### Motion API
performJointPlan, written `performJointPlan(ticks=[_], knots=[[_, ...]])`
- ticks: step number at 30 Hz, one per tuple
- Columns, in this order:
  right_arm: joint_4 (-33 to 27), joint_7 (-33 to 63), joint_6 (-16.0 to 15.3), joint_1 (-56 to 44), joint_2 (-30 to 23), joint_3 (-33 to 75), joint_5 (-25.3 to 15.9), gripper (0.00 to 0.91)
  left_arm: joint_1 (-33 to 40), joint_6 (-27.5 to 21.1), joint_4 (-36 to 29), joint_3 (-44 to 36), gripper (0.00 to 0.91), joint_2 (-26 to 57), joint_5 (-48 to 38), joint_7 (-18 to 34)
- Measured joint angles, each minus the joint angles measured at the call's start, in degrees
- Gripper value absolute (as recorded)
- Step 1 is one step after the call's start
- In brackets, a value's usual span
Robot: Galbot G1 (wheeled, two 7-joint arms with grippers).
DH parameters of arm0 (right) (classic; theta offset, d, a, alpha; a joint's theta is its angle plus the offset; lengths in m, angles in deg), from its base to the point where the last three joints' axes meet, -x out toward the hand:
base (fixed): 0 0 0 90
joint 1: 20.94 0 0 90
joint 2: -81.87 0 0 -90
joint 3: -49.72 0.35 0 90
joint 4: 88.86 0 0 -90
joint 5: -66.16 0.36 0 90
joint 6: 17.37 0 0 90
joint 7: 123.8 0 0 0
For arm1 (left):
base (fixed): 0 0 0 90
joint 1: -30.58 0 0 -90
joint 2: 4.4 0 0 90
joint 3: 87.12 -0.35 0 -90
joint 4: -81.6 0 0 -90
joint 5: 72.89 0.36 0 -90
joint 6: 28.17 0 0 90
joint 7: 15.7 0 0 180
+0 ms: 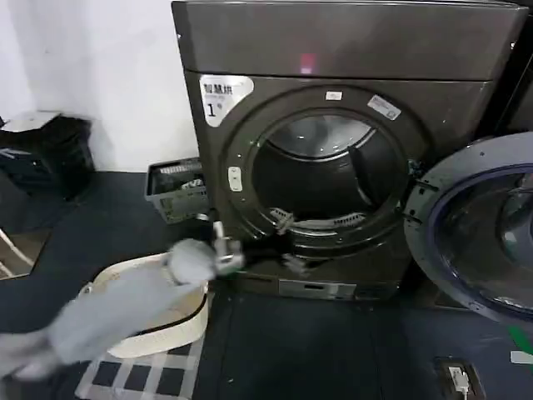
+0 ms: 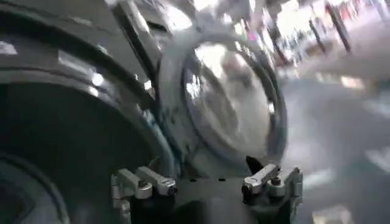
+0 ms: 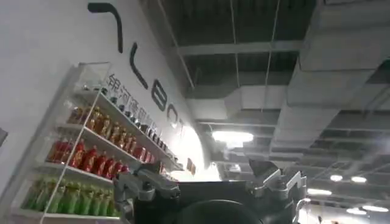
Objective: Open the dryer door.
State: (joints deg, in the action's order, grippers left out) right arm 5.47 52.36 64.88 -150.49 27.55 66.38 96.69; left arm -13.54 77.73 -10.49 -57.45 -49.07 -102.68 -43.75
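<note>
The dryer door [image 1: 483, 237] is cut off by the head view's right edge; the left gripper [image 1: 223, 254] and its arm are motion-blurred.

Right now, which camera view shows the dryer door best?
The head view: the dryer door hangs swung wide open at the dryer's right side, grey-blue inner face showing. The left wrist view shows it blurred behind the left gripper. The right wrist view faces shelves and ceiling.
</note>
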Motion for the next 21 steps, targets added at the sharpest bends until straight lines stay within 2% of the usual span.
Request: performJointPlan(ticks=[10, 12, 17, 21], knots=[[-0.38, 0.07, -0.35, -0.27, 0.67, -0.19, -0.04, 0.907, -1.49, -11.28, 2.36, 5.59, 0.907, 10.22, 9.53, -11.61], [-0.66, 0.01, -0.30, -0.34, 0.76, -0.12, -0.20, 0.907, -1.52, -11.40, 3.60, 6.70, 0.907, 11.47, 10.52, -14.71], [-0.39, 0.71, -0.73, -0.16, 0.75, -0.73, -0.35, 0.907, -1.10, -11.43, 7.18, 8.43, 0.907, 12.63, 14.77, -16.62], [-0.59, 0.51, -0.64, -0.33, 0.94, -0.35, -0.75, 0.907, -1.53, -11.18, 9.38, 9.91, 0.907, 13.98, 19.78, -20.64]])
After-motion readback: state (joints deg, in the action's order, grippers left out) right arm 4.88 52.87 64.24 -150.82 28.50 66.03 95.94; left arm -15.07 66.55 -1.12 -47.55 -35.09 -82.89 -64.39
